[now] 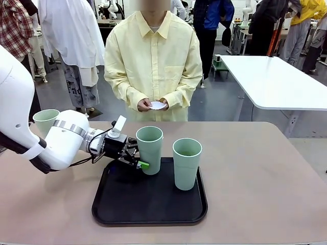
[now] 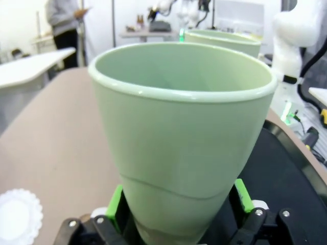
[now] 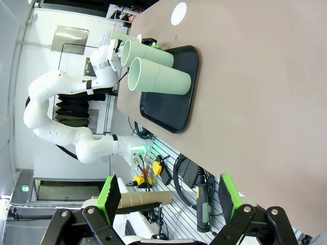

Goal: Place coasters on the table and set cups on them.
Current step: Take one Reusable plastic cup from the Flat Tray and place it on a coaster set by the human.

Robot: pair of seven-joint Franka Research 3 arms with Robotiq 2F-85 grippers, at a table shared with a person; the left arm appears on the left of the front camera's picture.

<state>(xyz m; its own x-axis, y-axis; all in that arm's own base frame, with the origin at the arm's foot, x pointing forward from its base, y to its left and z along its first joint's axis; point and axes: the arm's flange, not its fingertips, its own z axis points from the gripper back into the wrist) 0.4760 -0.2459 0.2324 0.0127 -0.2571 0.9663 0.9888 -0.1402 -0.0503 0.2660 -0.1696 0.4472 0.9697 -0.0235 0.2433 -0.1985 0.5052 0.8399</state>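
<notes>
Here the cup [image 2: 179, 127] inside the left gripper [image 2: 179, 204] stands upright.

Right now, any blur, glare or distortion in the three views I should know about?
Front view: sharp, even light, no harsh shadows around the cups on the black tray. Left wrist view: wide-angle lens bulges the near cup; its rim glints, background soft. Right wrist view: rolled sideways, crisp, fingers stretched at the bottom edge.

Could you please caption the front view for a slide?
Left tool open around a tall mint-green plastic cup on the black tray; person holds a white doily.
</notes>
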